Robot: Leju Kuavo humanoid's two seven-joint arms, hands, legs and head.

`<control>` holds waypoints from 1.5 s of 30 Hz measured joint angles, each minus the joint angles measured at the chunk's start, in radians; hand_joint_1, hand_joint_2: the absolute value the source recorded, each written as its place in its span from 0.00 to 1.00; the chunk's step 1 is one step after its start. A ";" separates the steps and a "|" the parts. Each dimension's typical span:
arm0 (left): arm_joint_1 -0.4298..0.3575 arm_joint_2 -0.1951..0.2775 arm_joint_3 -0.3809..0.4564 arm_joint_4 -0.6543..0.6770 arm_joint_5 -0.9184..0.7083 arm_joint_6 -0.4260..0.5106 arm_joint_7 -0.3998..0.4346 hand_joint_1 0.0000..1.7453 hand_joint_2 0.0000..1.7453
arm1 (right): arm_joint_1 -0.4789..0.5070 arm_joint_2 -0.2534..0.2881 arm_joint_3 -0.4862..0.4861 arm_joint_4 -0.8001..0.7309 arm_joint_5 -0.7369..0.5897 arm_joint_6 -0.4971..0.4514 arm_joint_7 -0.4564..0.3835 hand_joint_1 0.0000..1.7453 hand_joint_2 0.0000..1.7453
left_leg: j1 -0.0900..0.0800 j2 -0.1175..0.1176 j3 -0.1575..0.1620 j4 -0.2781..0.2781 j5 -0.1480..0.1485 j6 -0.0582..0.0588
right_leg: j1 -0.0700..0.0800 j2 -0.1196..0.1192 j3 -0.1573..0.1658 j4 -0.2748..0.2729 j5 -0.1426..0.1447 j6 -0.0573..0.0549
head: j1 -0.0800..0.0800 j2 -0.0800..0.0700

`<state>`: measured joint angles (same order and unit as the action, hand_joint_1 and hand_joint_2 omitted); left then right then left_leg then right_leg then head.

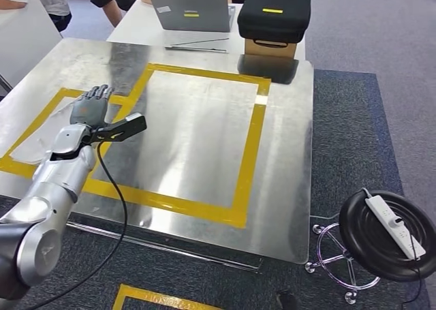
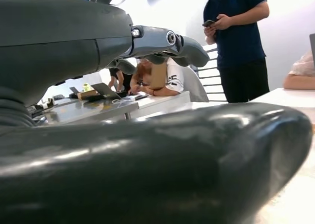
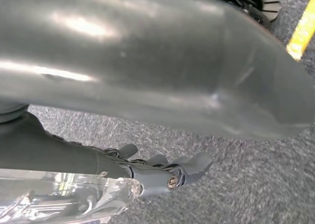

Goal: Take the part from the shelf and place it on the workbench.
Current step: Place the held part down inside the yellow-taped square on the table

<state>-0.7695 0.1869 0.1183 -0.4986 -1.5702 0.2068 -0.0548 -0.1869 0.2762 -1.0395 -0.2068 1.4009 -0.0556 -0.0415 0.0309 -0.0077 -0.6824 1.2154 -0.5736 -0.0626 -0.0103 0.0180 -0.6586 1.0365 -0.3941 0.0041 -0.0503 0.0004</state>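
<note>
The part, a flat clear plastic bag (image 1: 37,141), lies on the metal workbench (image 1: 206,119) inside the small yellow-taped frame at the left. My left hand (image 1: 91,105) hovers over the bench just right of the bag's far end, fingers stretched forward and apart, holding nothing. In the left wrist view its fingers (image 2: 167,39) and thick thumb (image 2: 193,155) stand well apart with nothing between them. My right hand (image 3: 111,160) hangs over grey carpet, its fingers (image 3: 178,172) nearly straight. Crinkled clear plastic (image 3: 74,199) shows beside them; I cannot tell if it touches them.
A big yellow-taped square (image 1: 246,160) marks the bench's middle. Behind it a white table carries a laptop (image 1: 193,10) and a black case (image 1: 274,13) on a cardboard box (image 1: 270,49). A black stool (image 1: 360,235) with a power strip (image 1: 396,225) stands at right. People sit and stand at the back (image 2: 237,37).
</note>
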 joint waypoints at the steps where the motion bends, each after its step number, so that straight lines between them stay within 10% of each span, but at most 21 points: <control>1: 0.002 0.000 0.000 0.000 0.000 0.000 0.001 0.00 0.00 | 0.000 0.000 0.000 0.000 0.000 0.000 0.000 0.00 0.00 | -0.003 0.000 -0.022 0.055 -0.020 0.002 | 0.002 0.000 -0.005 0.000 0.004 -0.004 | 0.000 0.000; 3: 0.006 0.000 0.000 0.000 0.000 0.000 0.002 0.00 0.00 | 0.001 0.000 0.000 0.000 0.000 0.000 0.000 0.00 0.00 | -0.006 0.000 -0.013 0.057 -0.001 0.009 | 0.005 0.000 -0.017 0.000 0.013 -0.006 | 0.000 0.000; 7: -0.003 -0.003 -0.001 -0.001 0.000 -0.001 0.003 0.00 0.00 | -0.001 0.000 0.000 0.000 0.000 0.000 -0.001 0.00 0.00 | -0.007 -0.001 0.131 -0.175 0.078 0.014 | 0.009 0.002 -0.039 0.004 0.036 0.011 | -0.003 0.000; 11: -0.005 -0.011 -0.001 -0.002 0.000 -0.003 0.003 0.00 0.00 | -0.001 0.000 0.000 0.000 0.000 0.002 0.000 0.00 0.00 | -0.011 -0.002 0.129 -0.204 0.095 0.033 | 0.008 0.001 -0.053 0.004 0.048 0.033 | -0.004 0.000; 17: -0.009 -0.018 -0.001 -0.002 0.000 -0.003 0.005 0.00 0.00 | -0.003 0.000 0.000 0.000 0.000 0.005 0.002 0.00 0.00 | -0.014 0.002 0.070 -0.204 0.148 0.055 | 0.007 -0.008 -0.121 0.283 -0.142 0.049 | -0.003 0.000; 22: -0.010 -0.018 -0.002 -0.002 0.000 -0.003 0.006 0.00 0.00 | -0.007 0.000 0.001 0.000 0.000 0.007 0.004 0.00 0.00 | -0.019 0.003 0.029 -0.204 0.186 0.043 | 0.016 -0.007 0.077 0.043 -0.089 0.027 | -0.004 0.000; 25: -0.010 -0.018 -0.002 -0.002 0.000 -0.003 0.007 0.00 0.00 | -0.008 -0.001 0.001 0.000 0.000 0.007 0.004 0.00 0.00 | -0.013 0.003 0.023 -0.211 0.209 0.025 | 0.026 -0.005 0.095 -0.006 -0.082 0.015 | -0.002 0.000; 28: -0.007 -0.018 -0.002 -0.002 0.000 -0.003 0.007 0.00 0.00 | -0.009 -0.001 0.001 0.000 0.000 0.007 0.004 0.00 0.00 | -0.011 0.002 0.001 -0.172 0.158 0.012 | 0.023 -0.007 0.081 -0.026 -0.047 -0.007 | -0.004 0.000; 32: -0.004 -0.017 -0.002 -0.002 0.000 -0.004 0.007 0.00 0.00 | -0.008 -0.002 0.001 0.000 0.000 0.007 0.004 0.00 0.00 | -0.012 0.002 -0.054 0.048 0.018 0.004 | 0.022 -0.008 0.033 -0.031 -0.003 -0.016 | -0.009 0.000; 34: -0.002 -0.017 -0.002 -0.002 0.000 -0.004 0.007 0.00 0.00 | -0.007 -0.002 0.001 0.000 0.000 0.007 0.004 0.00 0.00 | -0.009 0.002 -0.021 0.043 0.054 -0.001 | 0.019 -0.009 0.004 -0.030 0.019 -0.011 | -0.009 0.000; 37: -0.004 -0.018 -0.003 -0.002 0.000 -0.004 0.007 0.00 0.00 | -0.007 -0.002 0.001 0.000 -0.001 0.007 0.004 0.00 0.00 | -0.003 0.001 0.112 -0.129 0.092 -0.009 | 0.017 -0.007 -0.036 -0.020 0.047 0.005 | -0.012 0.000; 41: 0.000 -0.022 -0.003 -0.002 0.000 -0.005 0.007 0.00 0.00 | -0.002 -0.003 0.001 -0.001 -0.002 0.003 0.002 0.00 0.00 | -0.009 0.000 0.149 -0.206 0.078 0.025 | 0.016 -0.006 -0.056 -0.013 0.078 0.024 | -0.012 0.000; 45: -0.004 -0.025 -0.003 -0.003 0.000 -0.008 0.007 0.00 0.00 | -0.001 -0.003 0.001 -0.001 -0.002 0.003 0.002 0.00 0.00 | -0.013 0.004 0.110 -0.203 0.116 0.057 | 0.012 -0.008 -0.104 0.145 -0.068 0.040 | -0.004 0.000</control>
<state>-0.7732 0.1622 0.1151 -0.5013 -1.5705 0.1984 -0.0477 -0.1878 0.2731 -1.0385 -0.2078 1.3988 -0.0524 -0.0395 0.0183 -0.0040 -0.5723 1.0121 -0.4576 -0.0054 0.0013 0.0099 -0.7622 1.1820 -0.4617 0.0439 -0.0543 0.0004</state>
